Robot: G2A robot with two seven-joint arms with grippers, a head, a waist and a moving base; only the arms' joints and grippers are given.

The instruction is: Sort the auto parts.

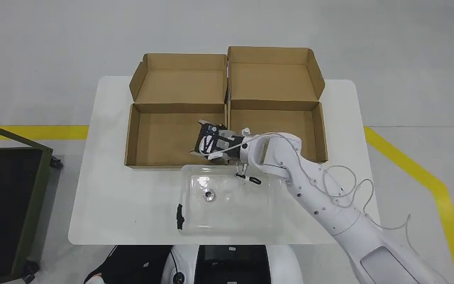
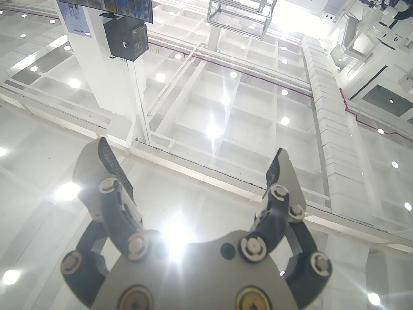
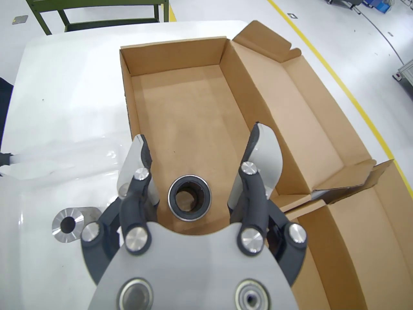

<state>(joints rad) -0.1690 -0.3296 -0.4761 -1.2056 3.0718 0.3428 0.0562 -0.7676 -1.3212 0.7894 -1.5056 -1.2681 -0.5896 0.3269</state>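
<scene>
Over the open brown cardboard box, centre-left in the top view, the right gripper is held spread above a black-and-silver metal ring. The left gripper is likewise spread.

Between the spread fingers of the right gripper we see a ring with a bright polished metal rim and a dull black inner band. Below the claw, the cardboard box is brown paperboard, matt and faintly fibrous. The fingers themselves are smooth brushed metal faced with black ribbed strips, on matt black links with shiny bolt heads. Just beside the claw we make out a metal bush, turned and glossy, in a clear, shiny plastic tray on the smooth, reflective white table. The left gripper shows the same grey metal with black toothed pads.
</scene>
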